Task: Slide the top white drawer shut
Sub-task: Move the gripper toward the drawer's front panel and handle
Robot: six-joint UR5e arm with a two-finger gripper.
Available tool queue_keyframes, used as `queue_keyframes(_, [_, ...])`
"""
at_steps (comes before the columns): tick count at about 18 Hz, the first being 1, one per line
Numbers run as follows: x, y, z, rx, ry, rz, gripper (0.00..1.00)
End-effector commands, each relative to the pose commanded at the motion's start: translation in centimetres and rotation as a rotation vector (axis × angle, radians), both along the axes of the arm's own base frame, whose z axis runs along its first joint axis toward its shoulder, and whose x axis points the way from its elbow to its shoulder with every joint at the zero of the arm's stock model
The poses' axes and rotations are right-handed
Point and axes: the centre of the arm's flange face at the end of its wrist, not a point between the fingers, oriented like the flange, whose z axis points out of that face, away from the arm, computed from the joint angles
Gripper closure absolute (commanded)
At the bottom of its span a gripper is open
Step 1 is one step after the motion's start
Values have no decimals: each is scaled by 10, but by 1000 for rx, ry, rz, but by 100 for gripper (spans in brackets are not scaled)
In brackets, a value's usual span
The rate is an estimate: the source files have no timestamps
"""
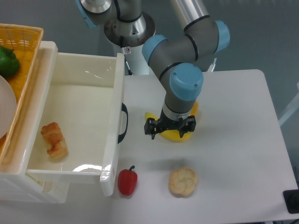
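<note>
The top white drawer (74,100) stands pulled far out to the right, and its inside shows from above. Its front panel (116,93) carries a black curved handle (123,122) facing right. A piece of pastry (54,140) lies in the drawer at the front left. My gripper (170,130) points straight down over the table, a short way right of the handle and apart from it. It hangs above a yellow object (175,136). Its fingers are in sight below the wrist, and the jaws are open.
A red pepper (127,181) lies on the table just beside the panel's near corner. A bread roll (182,181) lies right of it. A yellow woven basket (23,42) with a green pepper (7,60) and a white plate (4,109) sits on the cabinet at left.
</note>
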Motion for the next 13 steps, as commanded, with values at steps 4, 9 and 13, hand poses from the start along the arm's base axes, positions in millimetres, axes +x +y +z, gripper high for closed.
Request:
queue_keyframes(4, [-1,1,-6,-3,-9,-4,0])
queue_keyframes(9, [1,4,-10,14,-33,-2,0])
queue_keyframes(13, [7,10,-9,19,-31,-14,0])
